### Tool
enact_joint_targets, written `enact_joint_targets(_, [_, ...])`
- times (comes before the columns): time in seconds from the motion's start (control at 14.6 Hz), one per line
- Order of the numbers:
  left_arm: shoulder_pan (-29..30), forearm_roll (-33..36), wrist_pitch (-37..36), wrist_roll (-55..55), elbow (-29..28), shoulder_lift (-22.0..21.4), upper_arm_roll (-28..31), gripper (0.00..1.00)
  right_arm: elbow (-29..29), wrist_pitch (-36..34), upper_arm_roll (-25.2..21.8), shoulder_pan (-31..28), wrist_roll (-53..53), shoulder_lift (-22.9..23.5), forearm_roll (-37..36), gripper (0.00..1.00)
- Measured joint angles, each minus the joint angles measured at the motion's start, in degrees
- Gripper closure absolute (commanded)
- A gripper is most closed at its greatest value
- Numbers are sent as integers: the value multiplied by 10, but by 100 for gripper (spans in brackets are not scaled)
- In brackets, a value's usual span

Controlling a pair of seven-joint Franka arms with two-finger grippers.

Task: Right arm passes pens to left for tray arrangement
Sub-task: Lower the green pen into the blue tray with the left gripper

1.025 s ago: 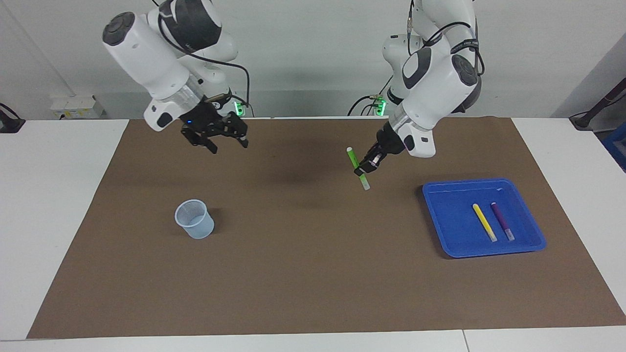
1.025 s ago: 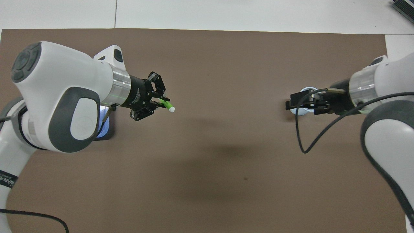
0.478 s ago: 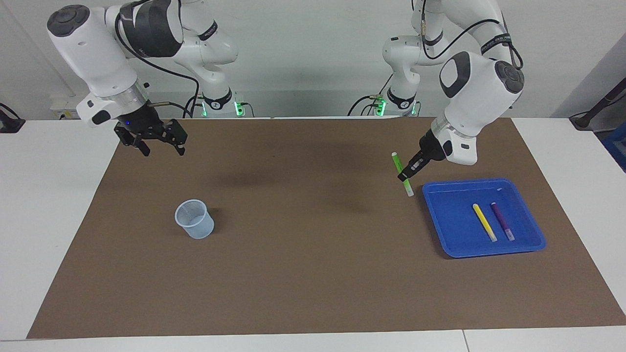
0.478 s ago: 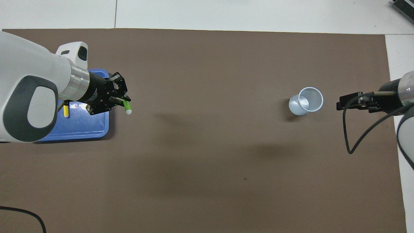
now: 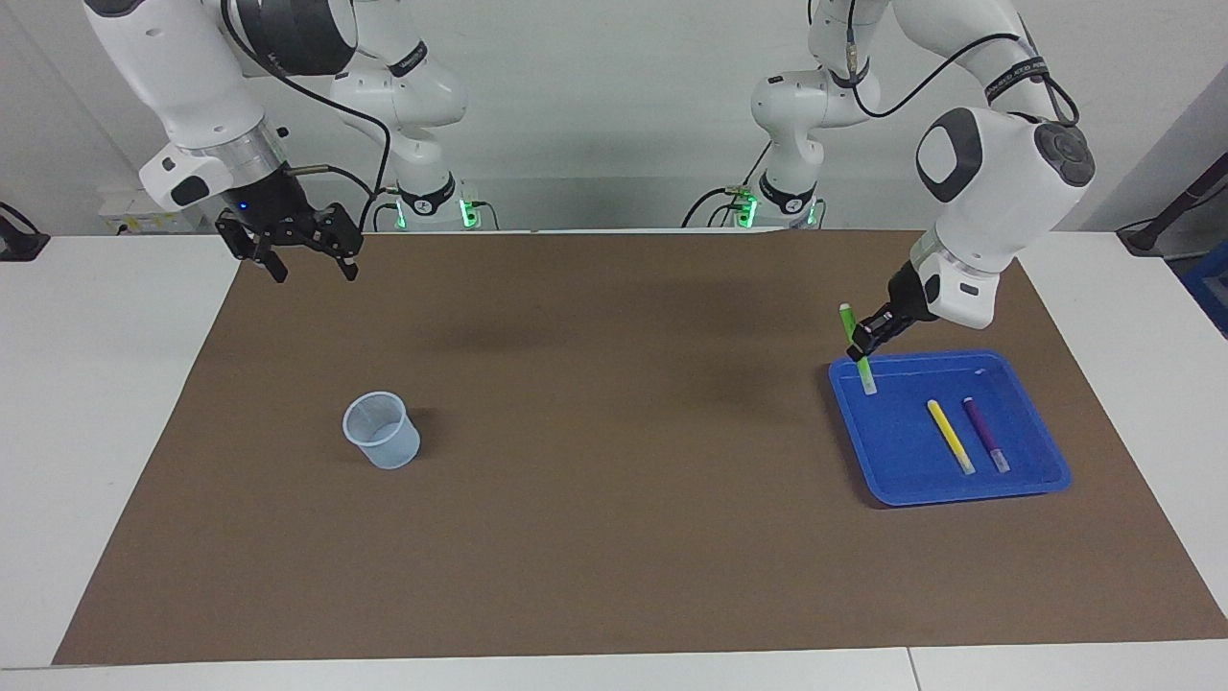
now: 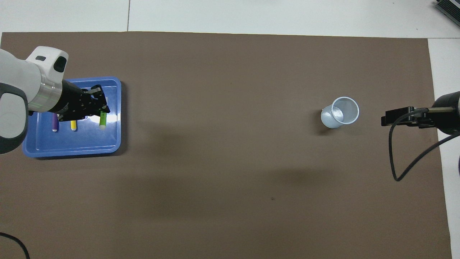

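Note:
My left gripper [image 5: 861, 346] [image 6: 96, 110] is shut on the bright green pen [image 5: 867, 376] [image 6: 103, 121]. It holds the pen nearly level, pale tip toward the facing camera, over the corner of the blue tray [image 5: 902, 453] [image 6: 72, 154]. A yellow pen [image 5: 951, 437] [image 6: 73, 125] and a purple pen [image 5: 986, 435] [image 6: 54, 126] lie side by side in the tray. My right gripper [image 5: 313, 266] [image 6: 391, 119] hangs open and empty over the mat's edge at the right arm's end.
A small translucent pale-blue cup [image 5: 382, 430] [image 6: 340, 117] stands upright on the brown mat [image 5: 614, 480] toward the right arm's end. White table [image 5: 96, 432] borders the mat on all sides but the arms' side.
My left gripper has carried the green pen from over the mat's middle to over the tray's corner. The right arm has drawn back toward its own end and risen.

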Motion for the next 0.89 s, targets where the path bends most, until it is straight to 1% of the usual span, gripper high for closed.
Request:
enact_joint_targets(0.2, [20,23,0,74,-3,0,0,100,-2,0,6,2,0,0,0,0])
enact_joint_targets(0.48, [30,46,26,128,-15,5,0,100,-4,0,6,1,0,0,0,0])
enact_joint_targets(0.68, [35,47,59,165,-25,21,0,100,-4,0,6,1,0,0,0,0])
enact_joint_targets(0.89, [40,47,98,195,-28,48,0,100,-4,0,6,1,0,0,0,0])
